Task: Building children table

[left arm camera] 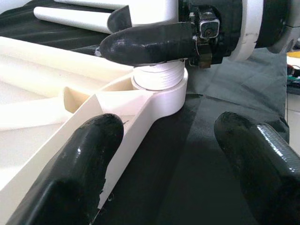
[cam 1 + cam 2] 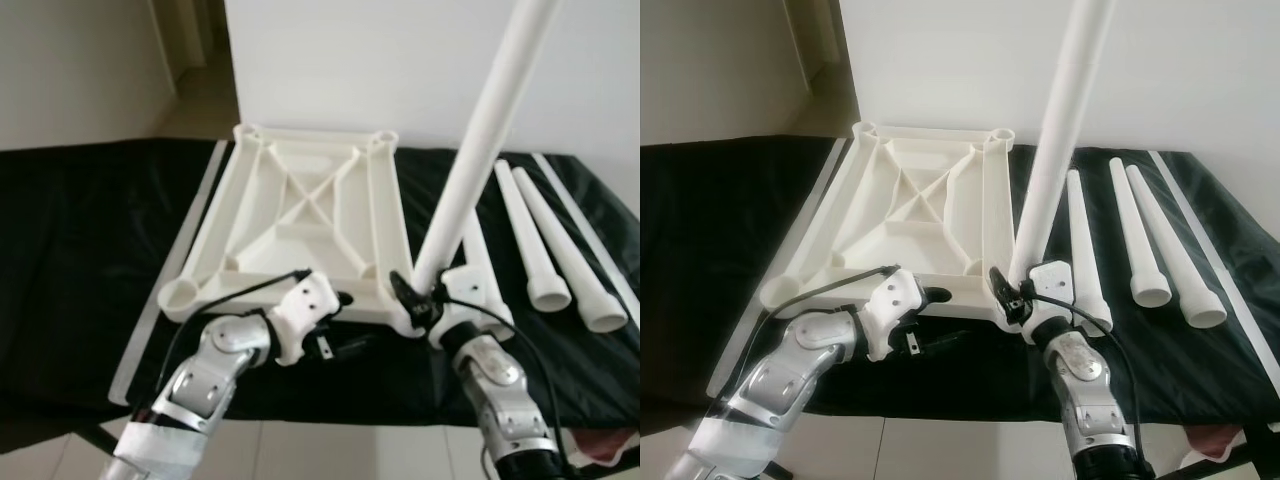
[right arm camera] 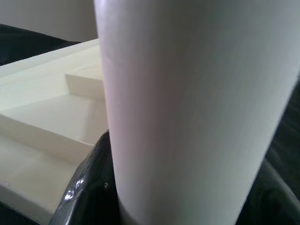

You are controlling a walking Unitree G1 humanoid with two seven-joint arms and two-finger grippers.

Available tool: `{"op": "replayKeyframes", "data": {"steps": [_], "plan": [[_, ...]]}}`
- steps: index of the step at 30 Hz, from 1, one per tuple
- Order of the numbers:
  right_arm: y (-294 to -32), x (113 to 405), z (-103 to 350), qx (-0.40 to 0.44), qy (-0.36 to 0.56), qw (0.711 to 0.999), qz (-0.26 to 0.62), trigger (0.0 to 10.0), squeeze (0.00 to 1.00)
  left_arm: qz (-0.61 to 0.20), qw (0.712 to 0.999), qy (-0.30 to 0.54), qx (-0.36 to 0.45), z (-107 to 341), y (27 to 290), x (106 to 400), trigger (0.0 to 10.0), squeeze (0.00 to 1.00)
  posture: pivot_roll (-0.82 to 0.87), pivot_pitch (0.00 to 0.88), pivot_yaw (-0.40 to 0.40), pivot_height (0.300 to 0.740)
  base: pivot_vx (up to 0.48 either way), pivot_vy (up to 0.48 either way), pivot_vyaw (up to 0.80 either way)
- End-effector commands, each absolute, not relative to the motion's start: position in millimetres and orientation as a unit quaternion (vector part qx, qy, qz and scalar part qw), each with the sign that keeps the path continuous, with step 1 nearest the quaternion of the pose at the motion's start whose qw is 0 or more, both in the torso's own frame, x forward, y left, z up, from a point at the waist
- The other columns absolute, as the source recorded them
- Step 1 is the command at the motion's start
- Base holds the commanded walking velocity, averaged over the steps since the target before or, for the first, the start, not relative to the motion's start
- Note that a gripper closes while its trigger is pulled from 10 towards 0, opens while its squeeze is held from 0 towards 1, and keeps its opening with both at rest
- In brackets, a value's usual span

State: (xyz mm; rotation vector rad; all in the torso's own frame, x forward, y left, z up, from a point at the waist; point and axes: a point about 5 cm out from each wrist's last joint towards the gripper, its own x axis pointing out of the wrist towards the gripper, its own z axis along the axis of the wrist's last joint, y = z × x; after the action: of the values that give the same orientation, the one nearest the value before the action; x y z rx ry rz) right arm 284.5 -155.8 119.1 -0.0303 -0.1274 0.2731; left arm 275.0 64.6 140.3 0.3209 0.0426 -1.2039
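Right hand [image 2: 425,300] grips the long white plastic leg [image 2: 478,140], its foot in the near-right socket of the upturned cream tabletop [image 2: 300,215]; left hand [image 2: 335,335] waits open beside. Next: twist it tight.

The white tabletop [image 2: 300,225] lies upside down; one white leg [image 2: 480,150] stands upright in its near-right corner socket.

A black cloth [image 2: 70,250] is seen spread wide across the surface, wrinkled toward the right end. Behind it, a plain white wall [image 2: 400,60] is lit softly and evenly. At the far left, a doorway [image 2: 190,45] with a pale floor beyond is glimpsed. Below the near edge, light floor tiles [image 2: 350,450] are shown.
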Motion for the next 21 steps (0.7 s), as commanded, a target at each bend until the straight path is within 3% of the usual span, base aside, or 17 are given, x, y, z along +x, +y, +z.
{"op": "replayKeyframes", "data": {"steps": [1,9,10,14,21], "plan": [[-161.1,281.0,111.5,-0.001,-0.040,0.996,0.085,10.0,0.00,-0.562,0.813,0.022,0.151,138.2,65.4,275.8,10.0,0.00,0.03,0.000,-0.017,0.740,0.000,0.000,0.00],[-162.7,276.7,109.4,-0.006,-0.031,0.999,0.006,10.0,0.00,-0.566,0.811,0.024,0.148,135.9,63.6,272.7,10.0,0.00,0.03,0.000,-0.025,0.740,0.000,0.000,0.00],[-161.7,275.1,104.3,-0.018,-0.015,0.998,-0.054,10.0,0.00,-0.565,0.811,0.024,0.147,135.7,63.4,272.8,10.0,0.00,0.03,0.000,-0.030,0.740,0.000,0.000,0.00],[-156.8,271.6,98.9,-0.001,-0.002,0.990,-0.139,10.0,0.00,-0.563,0.813,0.024,0.147,136.1,64.0,273.5,10.0,0.00,0.04,0.000,-0.036,0.740,0.000,0.000,0.00],[-145.6,273.3,96.8,0.053,0.012,0.988,-0.147,10.0,0.00,-0.560,0.815,0.025,0.148,135.9,66.2,272.8,10.0,0.00,0.05,0.000,-0.037,0.740,0.000,0.000,0.00]]}}
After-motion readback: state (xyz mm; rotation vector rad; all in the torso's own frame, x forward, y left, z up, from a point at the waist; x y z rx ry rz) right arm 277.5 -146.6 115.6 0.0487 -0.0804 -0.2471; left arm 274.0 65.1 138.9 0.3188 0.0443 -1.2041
